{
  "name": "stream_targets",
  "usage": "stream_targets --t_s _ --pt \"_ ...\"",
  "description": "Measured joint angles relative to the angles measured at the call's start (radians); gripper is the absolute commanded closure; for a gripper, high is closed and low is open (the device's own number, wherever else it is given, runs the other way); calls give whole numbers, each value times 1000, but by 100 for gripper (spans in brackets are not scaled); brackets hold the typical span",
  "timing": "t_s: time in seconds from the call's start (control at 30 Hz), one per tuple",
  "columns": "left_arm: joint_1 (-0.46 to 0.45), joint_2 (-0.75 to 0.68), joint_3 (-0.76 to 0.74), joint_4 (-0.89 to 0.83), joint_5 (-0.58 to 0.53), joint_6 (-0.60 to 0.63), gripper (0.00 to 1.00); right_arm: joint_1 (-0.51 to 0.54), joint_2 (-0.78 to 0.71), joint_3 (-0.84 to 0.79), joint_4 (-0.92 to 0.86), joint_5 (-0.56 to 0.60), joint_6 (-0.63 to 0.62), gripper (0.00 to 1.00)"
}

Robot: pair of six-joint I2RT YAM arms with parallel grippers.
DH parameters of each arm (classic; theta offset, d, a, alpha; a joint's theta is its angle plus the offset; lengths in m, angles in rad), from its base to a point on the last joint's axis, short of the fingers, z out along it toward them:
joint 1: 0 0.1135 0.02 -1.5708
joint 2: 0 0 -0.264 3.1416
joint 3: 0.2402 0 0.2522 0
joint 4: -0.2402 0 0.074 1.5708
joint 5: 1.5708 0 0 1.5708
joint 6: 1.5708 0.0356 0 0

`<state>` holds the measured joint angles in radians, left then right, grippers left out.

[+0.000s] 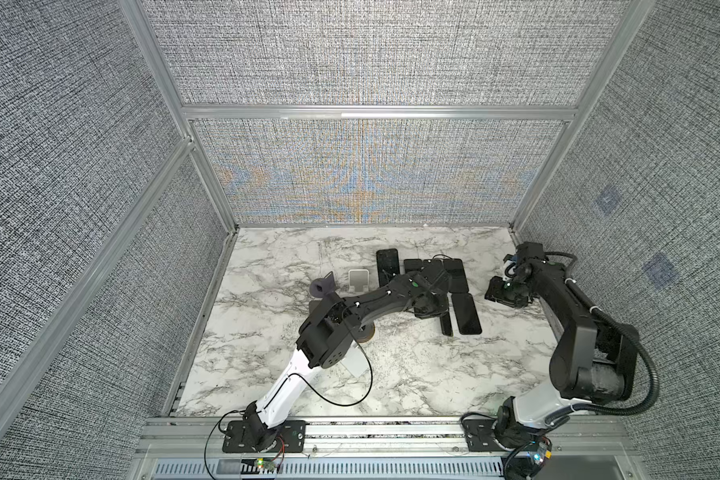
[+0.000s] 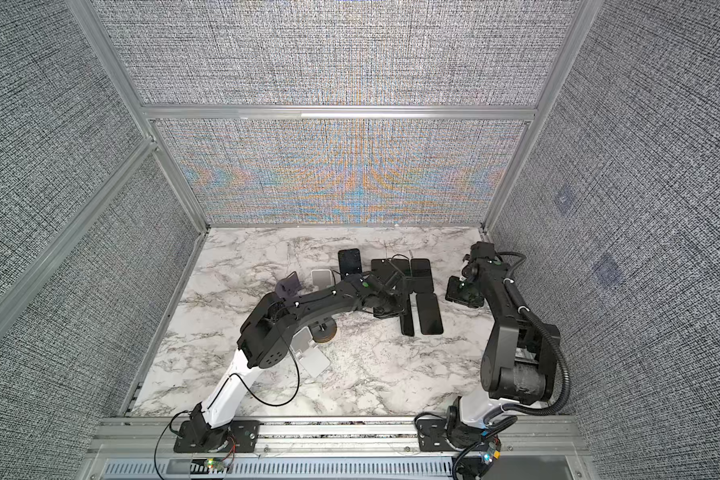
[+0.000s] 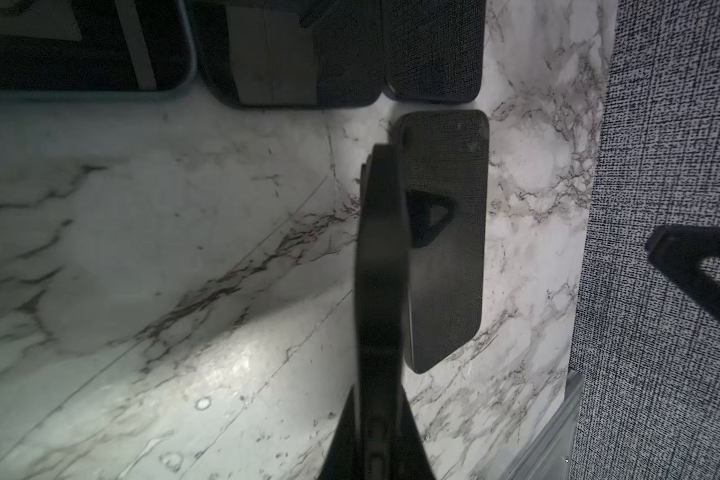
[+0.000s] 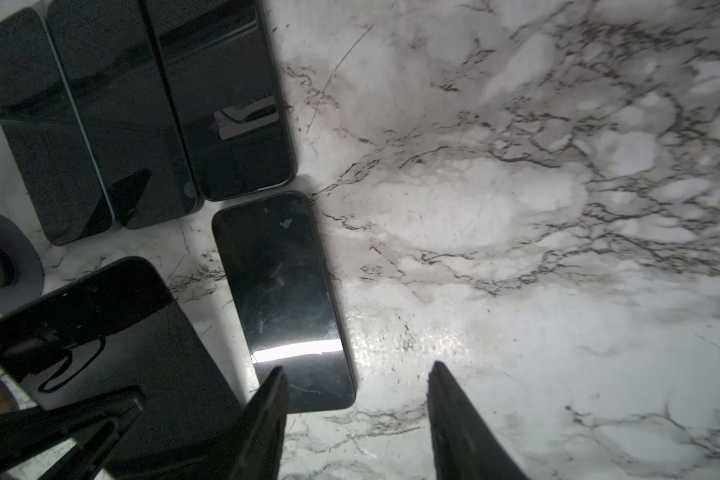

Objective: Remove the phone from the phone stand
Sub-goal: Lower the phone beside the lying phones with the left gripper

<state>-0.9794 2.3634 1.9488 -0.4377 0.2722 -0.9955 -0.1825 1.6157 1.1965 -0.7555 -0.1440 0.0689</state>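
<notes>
The left gripper (image 1: pixel 438 311) is clamping shut on the phone (image 1: pixel 446 325), pinching it across its thin body. The phone is therefore standing up on one long edge rather than lying flat. In the left wrist view it is showing as a dark blade (image 3: pixel 381 249) running straight out from the gripper. Its long axis is running front to back over the worktop (image 1: pixel 267 266), parallel to the flat phone (image 1: pixel 466 313) lying just beside it toward the right edge. Whether its lower edge is touching the marble I cannot tell.

Further out, a row of dark phones (image 1: pixel 456 272) is lying flat toward the back edge. The white phone stand (image 1: pixel 358 279) and the grey stand (image 1: pixel 323 286) are sitting well apart from the held phone, toward the left edge, and both are looking empty. So I am judging the phone already clear of its stand, with only the laying-down and letting-go left.

The right gripper (image 4: pixel 358 370) is hovering near the right edge with its fingers apart around nothing. It is farther from the phone than the left one.
</notes>
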Motion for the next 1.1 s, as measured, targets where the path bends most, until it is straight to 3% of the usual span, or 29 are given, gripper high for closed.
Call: stream_targets --t_s 0.37,0.57,1.1 --pt "16 47 19 46 71 -103 100 -1 74 -2 35 -43 -21 81" --pt "26 65 29 54 91 -112 98 -1 111 -5 84 -25 -16 93" --pt "38 101 21 140 154 -109 93 -1 212 -26 154 -52 24 94"
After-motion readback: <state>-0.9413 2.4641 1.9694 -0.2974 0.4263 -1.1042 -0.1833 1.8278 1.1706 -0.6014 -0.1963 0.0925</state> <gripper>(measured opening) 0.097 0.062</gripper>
